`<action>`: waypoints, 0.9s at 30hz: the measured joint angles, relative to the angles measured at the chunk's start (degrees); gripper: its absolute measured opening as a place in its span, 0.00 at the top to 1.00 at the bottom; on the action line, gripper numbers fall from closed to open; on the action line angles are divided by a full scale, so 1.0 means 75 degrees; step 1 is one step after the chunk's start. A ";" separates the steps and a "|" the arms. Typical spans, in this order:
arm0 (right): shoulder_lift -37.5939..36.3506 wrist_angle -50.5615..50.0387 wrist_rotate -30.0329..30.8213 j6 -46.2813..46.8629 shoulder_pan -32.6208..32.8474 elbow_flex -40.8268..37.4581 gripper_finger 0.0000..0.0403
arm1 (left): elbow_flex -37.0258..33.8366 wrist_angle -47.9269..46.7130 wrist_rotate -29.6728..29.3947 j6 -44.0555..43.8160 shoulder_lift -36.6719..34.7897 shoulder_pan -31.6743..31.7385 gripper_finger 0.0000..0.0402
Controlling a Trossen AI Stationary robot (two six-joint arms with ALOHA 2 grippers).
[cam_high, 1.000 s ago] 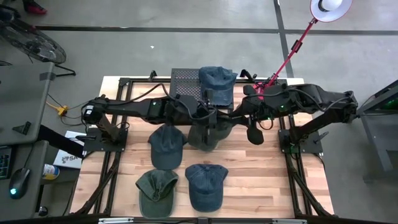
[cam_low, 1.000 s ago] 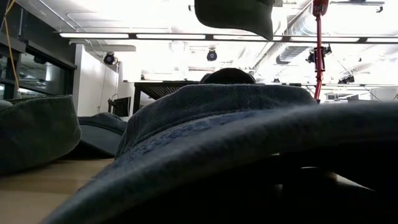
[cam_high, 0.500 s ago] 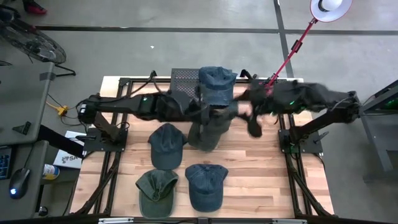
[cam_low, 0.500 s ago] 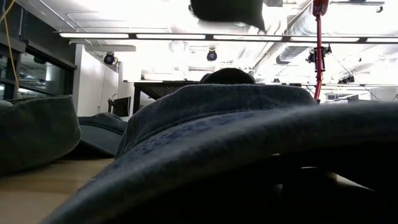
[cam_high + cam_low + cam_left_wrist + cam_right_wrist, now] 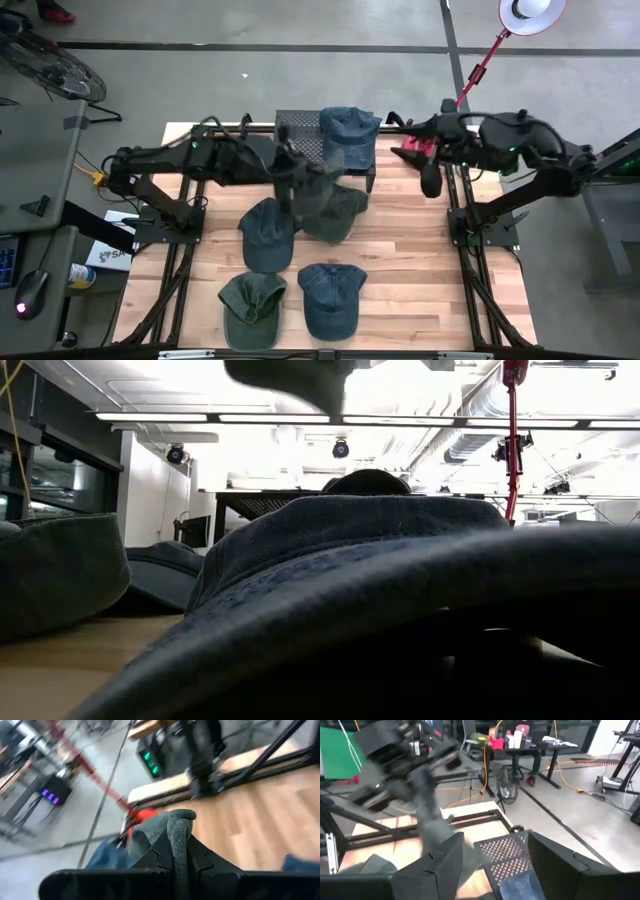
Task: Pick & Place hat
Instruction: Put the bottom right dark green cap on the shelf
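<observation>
A: So, table status?

B: Wooden table (image 5: 400, 260) with a black mesh stand (image 5: 296, 130) at the far edge. A blue cap (image 5: 348, 135) sits on the stand. Four more lie flat nearer the front: dark blue cap (image 5: 268, 232) mid-table, a second blue cap (image 5: 330, 298) in front of it to the right, olive cap (image 5: 251, 308) front left, dark green cap just right of the dark blue one.

A: And the hat being moved?

B: Grey-green hat (image 5: 330, 205), hanging off the left gripper (image 5: 292, 180) above mid-table, just right of the dark blue cap and in front of the stand. In the left wrist view its fabric (image 5: 177, 840) is bunched between the clenched fingers.

A: Right arm?

B: Right gripper (image 5: 430, 172) is up near the far right corner, well apart from the hat. Fingers (image 5: 445, 857) spread wide, nothing between them.

A: Low view?

B: Mostly blocked by a cap brim (image 5: 380, 610) right at the lens. The held hat is a blur at the top.
</observation>
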 joint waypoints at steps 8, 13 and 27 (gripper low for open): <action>0.0019 -0.0384 0.0399 0.0230 0.0000 -0.0012 0.47 | 0.0000 -0.1033 0.0688 -0.0004 -0.0496 0.1050 0.99; 0.0066 -0.0459 0.0544 0.0412 0.0000 -0.0016 0.47 | 0.0000 -0.1199 0.1968 -0.0010 -0.0566 0.1893 0.99; 0.0078 -0.0451 0.0753 0.0712 0.0003 -0.0015 0.47 | -0.0005 -0.1152 0.4838 0.0230 -0.0566 0.3960 0.99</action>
